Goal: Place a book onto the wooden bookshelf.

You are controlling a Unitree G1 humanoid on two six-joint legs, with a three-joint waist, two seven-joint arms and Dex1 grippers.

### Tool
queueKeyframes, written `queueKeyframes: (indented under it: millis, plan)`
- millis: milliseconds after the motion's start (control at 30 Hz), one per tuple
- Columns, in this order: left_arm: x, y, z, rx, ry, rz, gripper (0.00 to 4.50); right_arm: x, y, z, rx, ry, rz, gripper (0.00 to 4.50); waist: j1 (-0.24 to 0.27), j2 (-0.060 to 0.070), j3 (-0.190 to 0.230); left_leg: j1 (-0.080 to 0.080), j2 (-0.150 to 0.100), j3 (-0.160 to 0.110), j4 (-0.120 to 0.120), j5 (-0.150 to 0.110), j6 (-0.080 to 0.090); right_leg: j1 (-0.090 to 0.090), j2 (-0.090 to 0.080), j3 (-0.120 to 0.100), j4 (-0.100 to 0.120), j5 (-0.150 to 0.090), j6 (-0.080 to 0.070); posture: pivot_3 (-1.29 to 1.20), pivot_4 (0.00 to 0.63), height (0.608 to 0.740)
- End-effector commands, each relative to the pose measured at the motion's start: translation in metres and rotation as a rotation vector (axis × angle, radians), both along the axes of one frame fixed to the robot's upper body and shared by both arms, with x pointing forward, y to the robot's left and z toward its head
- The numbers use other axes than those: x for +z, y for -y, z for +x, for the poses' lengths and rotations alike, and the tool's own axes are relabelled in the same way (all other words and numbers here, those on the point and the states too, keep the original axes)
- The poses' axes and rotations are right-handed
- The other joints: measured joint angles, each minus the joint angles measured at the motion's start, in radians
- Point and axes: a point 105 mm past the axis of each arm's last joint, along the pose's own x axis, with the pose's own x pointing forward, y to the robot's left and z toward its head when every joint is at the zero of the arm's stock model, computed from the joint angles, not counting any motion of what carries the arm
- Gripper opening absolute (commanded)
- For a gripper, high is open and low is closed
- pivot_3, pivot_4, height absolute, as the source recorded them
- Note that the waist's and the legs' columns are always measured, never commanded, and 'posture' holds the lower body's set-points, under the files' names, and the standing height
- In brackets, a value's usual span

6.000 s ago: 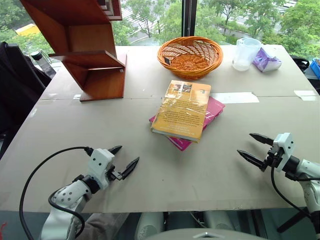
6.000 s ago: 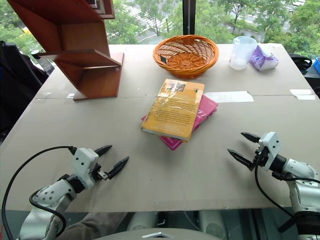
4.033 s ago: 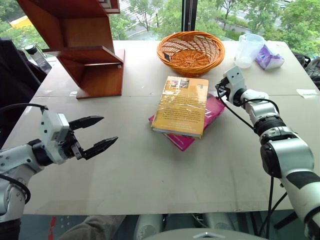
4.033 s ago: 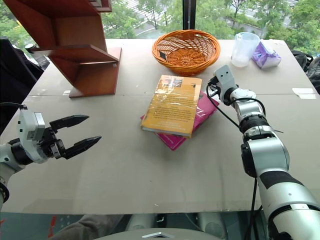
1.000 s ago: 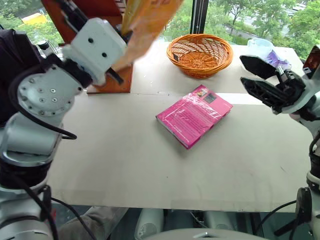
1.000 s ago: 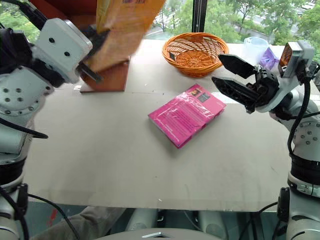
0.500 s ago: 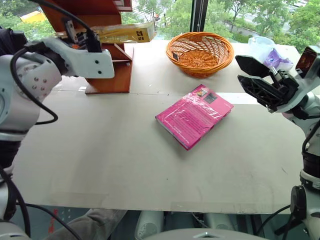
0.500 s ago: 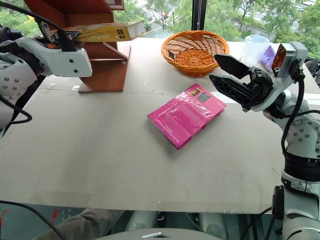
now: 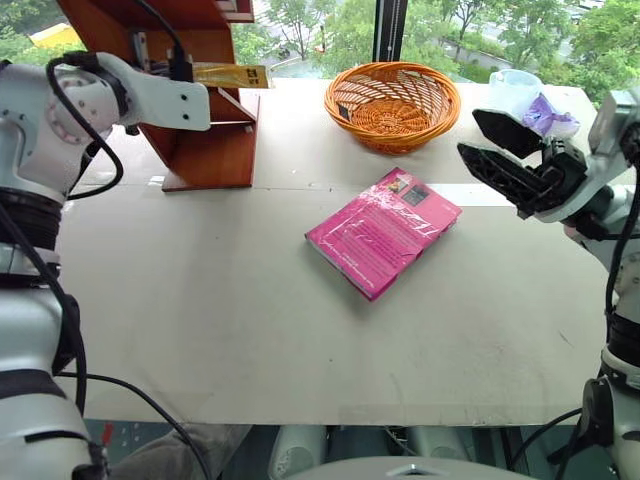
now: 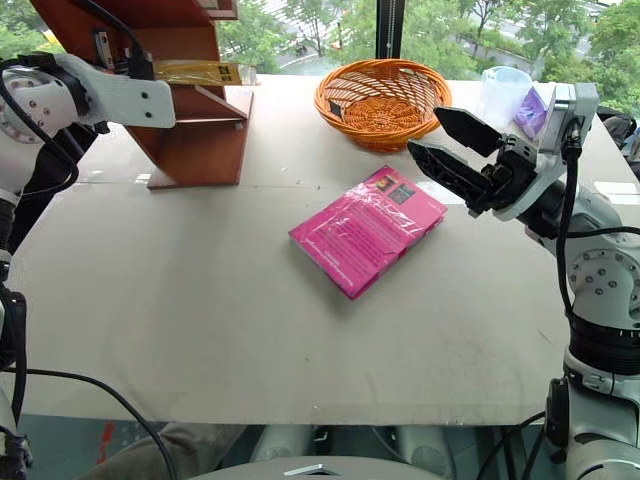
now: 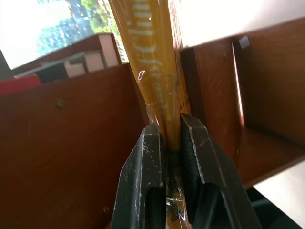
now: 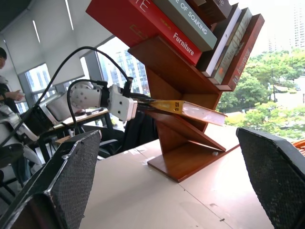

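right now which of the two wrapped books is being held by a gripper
The yellow-orange book, pinched in the shut left gripper at the wooden bookshelf. The magenta-pink book lies flat on the table, untouched, with the open right gripper apart from it.

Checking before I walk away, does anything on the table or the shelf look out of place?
The magenta book lies askew mid-table. The yellow book juts past the wooden bookshelf board's edge, clamped in the left gripper. Nothing looks spilled or damaged.
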Motion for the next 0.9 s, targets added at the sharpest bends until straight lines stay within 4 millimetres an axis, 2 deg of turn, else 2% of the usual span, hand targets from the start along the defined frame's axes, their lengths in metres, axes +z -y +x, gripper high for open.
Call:
queueKeyframes:
  millis: [33,133,200,300,333,433,467,533,633,767,833,900]
  plan:
    - [0.010,-0.033,-0.007,0.141,0.002,-0.029,0.01,0.006,0.000,-0.006,-0.008,0.044,-0.009,4.50,-0.013,0.000,0.000,0.000,0.000,0.000,0.000,0.000,0.000,0.000,0.000,0.001,0.000,0.000,0.000,0.00,0.150,0.739]
    - [0.012,-0.037,-0.007,0.169,0.009,-0.030,0.01,0.008,-0.001,-0.008,0.009,0.050,0.010,4.50,-0.021,0.000,0.000,0.002,0.000,-0.001,0.000,0.000,0.000,-0.001,0.001,0.003,0.002,0.000,0.000,0.00,0.150,0.739]
    - [0.017,-0.041,-0.007,0.193,0.041,-0.039,1.00,0.009,-0.001,-0.008,0.020,0.052,0.018,4.50,-0.024,0.000,0.000,0.002,0.000,-0.001,0.000,0.000,0.000,-0.001,0.002,0.003,0.003,0.000,0.000,0.00,0.150,0.739]
    - [0.016,-0.048,-0.010,0.221,0.040,-0.064,2.24,0.010,0.000,-0.009,0.029,0.058,0.022,4.50,-0.026,0.000,0.000,0.002,0.000,-0.001,0.000,0.000,0.000,-0.002,0.003,0.003,0.004,0.000,0.000,0.00,0.150,0.739]
    - [0.015,-0.050,-0.011,0.228,0.039,-0.069,2.84,0.011,0.000,-0.009,0.028,0.061,0.020,4.50,-0.026,0.000,0.000,0.002,0.000,-0.001,0.000,0.000,0.000,-0.002,0.003,0.003,0.004,0.000,0.000,0.00,0.150,0.739]
    - [0.015,-0.057,-0.018,0.251,0.060,-0.098,4.27,0.009,0.001,-0.007,0.016,0.074,-0.001,4.50,-0.023,0.000,0.000,0.001,0.001,-0.001,0.000,0.000,0.000,-0.002,0.001,0.003,0.003,0.000,0.000,0.00,0.150,0.739]
    - [0.015,-0.060,-0.022,0.262,0.067,-0.111,4.46,0.007,0.002,-0.006,0.006,0.072,-0.009,4.50,-0.023,0.000,0.000,0.001,0.001,-0.001,0.000,0.000,0.000,-0.002,0.000,0.003,0.003,0.000,0.000,0.00,0.150,0.739]
    - [0.016,-0.062,-0.031,0.269,0.076,-0.130,4.46,0.005,0.005,-0.004,-0.012,0.068,-0.020,4.50,-0.023,0.000,0.000,0.000,0.001,-0.002,0.000,0.000,0.000,-0.003,0.000,0.004,0.002,0.000,0.000,0.00,0.150,0.739]
    - [0.028,-0.052,-0.049,0.233,0.114,-0.188,4.46,-0.001,0.010,-0.002,-0.047,0.061,-0.049,4.50,-0.017,-0.001,0.000,0.000,0.001,-0.002,0.000,0.000,0.000,-0.003,0.000,0.003,0.002,0.000,0.000,0.00,0.150,0.739]
    - [0.043,-0.005,-0.069,0.039,0.151,-0.461,4.46,-0.015,0.019,-0.001,-0.098,0.039,-0.102,4.50,-0.001,-0.001,-0.001,-0.001,0.001,-0.002,0.001,0.000,0.000,-0.003,-0.001,0.001,0.002,0.000,0.000,0.00,0.150,0.739]
    - [0.041,0.015,-0.077,-0.041,0.134,-0.571,4.46,-0.031,0.027,-0.001,-0.137,0.021,-0.145,4.50,0.010,-0.002,-0.001,-0.002,0.001,-0.002,0.003,0.000,0.000,-0.002,-0.001,0.000,0.002,0.000,0.000,0.00,0.150,0.739]
    - [0.029,0.039,-0.082,-0.147,0.055,-0.768,4.46,-0.051,0.036,-0.003,-0.171,-0.005,-0.210,4.50,0.016,-0.001,-0.002,-0.002,0.001,-0.002,0.005,0.000,0.000,-0.002,-0.001,0.001,0.003,0.000,0.000,0.00,0.150,0.739]
